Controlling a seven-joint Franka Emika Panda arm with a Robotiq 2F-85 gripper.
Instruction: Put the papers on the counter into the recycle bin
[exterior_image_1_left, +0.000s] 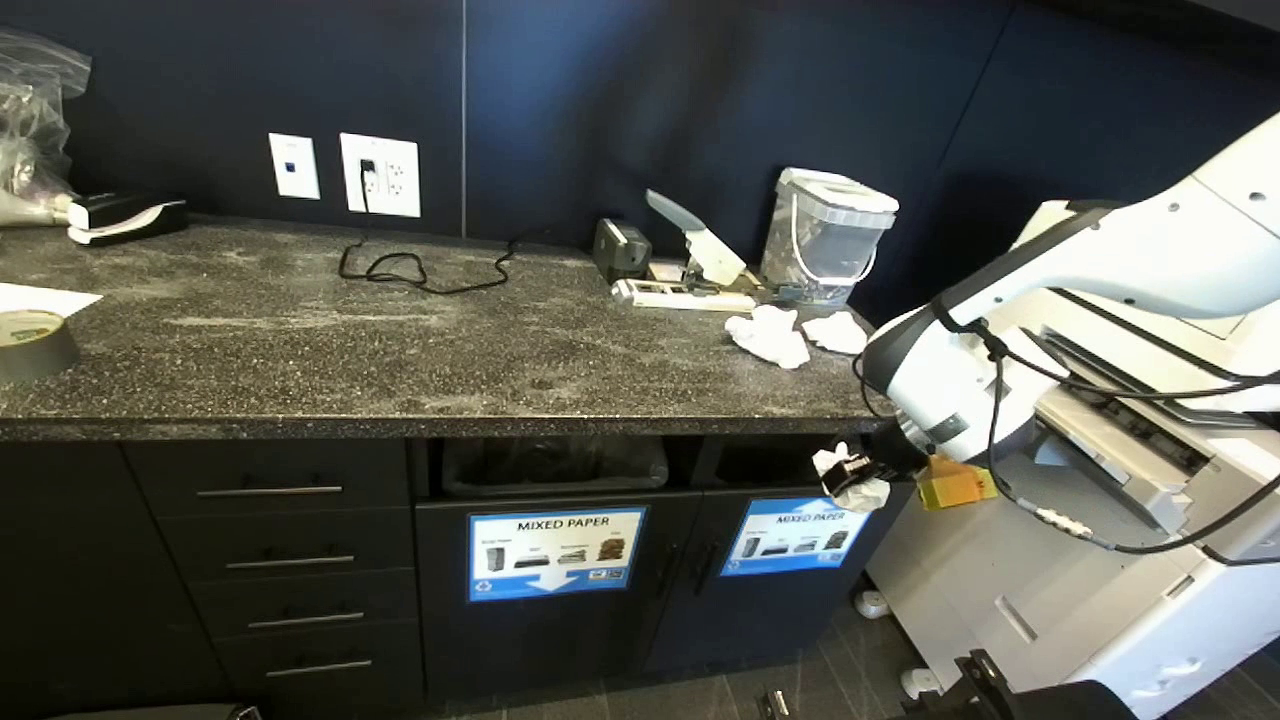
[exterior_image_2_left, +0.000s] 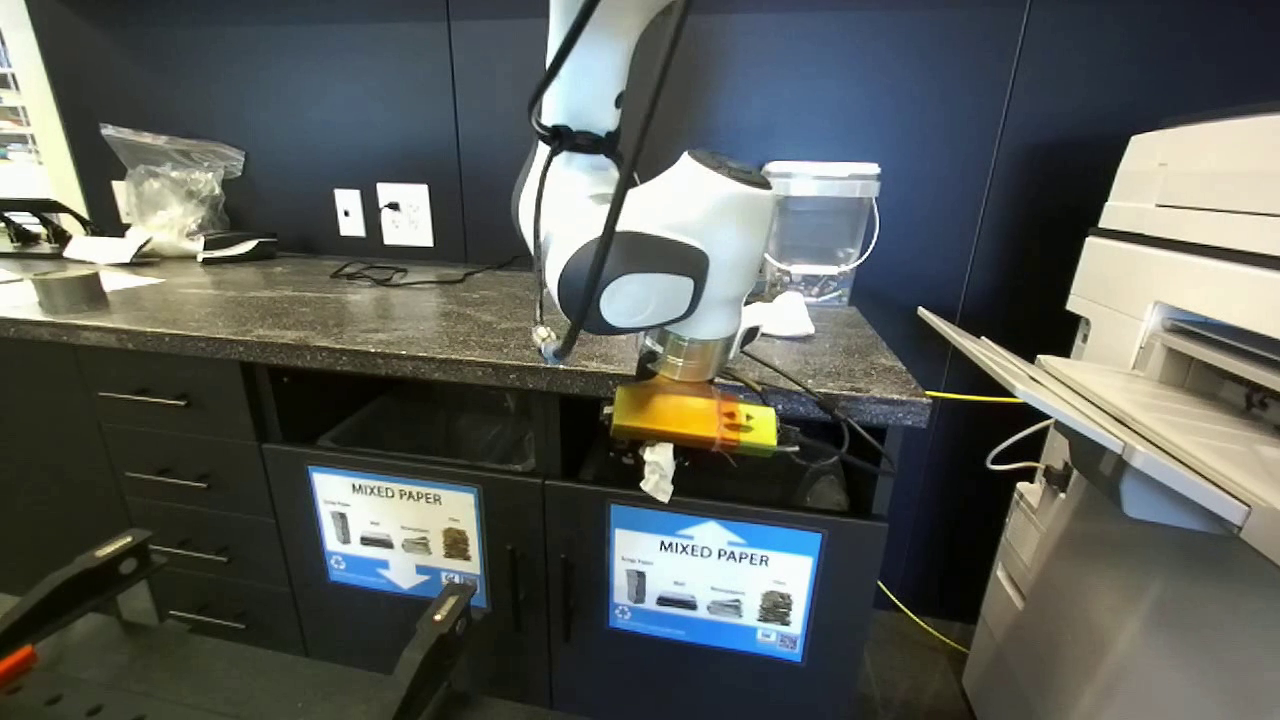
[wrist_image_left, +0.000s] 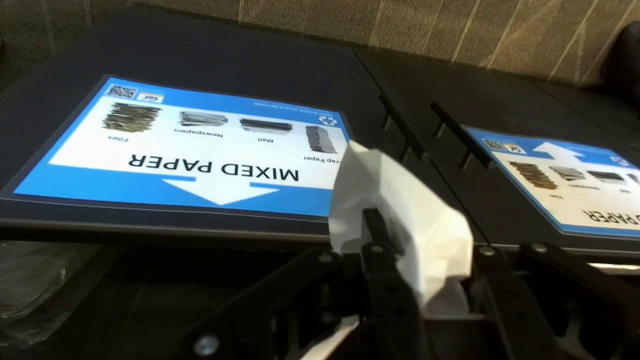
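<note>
Crumpled white papers (exterior_image_1_left: 768, 336) lie on the dark speckled counter (exterior_image_1_left: 480, 370) near its end by the printer. A paper also shows partly behind the arm (exterior_image_2_left: 785, 315). My gripper (wrist_image_left: 432, 255) is shut on a crumpled white paper (wrist_image_left: 440, 235), which stands up between the fingers and bends around one fingertip. In both exterior views the held paper (exterior_image_1_left: 868, 495) (exterior_image_2_left: 657, 472) is below the counter edge, in front of the recycle bin's dark slot (exterior_image_2_left: 740, 485). Its bright blue sign (wrist_image_left: 225, 200) lies just past the slot edge in the wrist view. The fingertips are hidden in an exterior view (exterior_image_2_left: 640, 450).
A similar slot (exterior_image_1_left: 555, 480) with a paler sign is beside it. A clear lidded tub (exterior_image_1_left: 830, 240) and a stapler-like tool (exterior_image_1_left: 690, 295) stand behind the papers. A tape roll (exterior_image_1_left: 35, 345) and black cable (exterior_image_1_left: 420, 280) lie on the counter. A printer (exterior_image_1_left: 1080, 580) stands close by.
</note>
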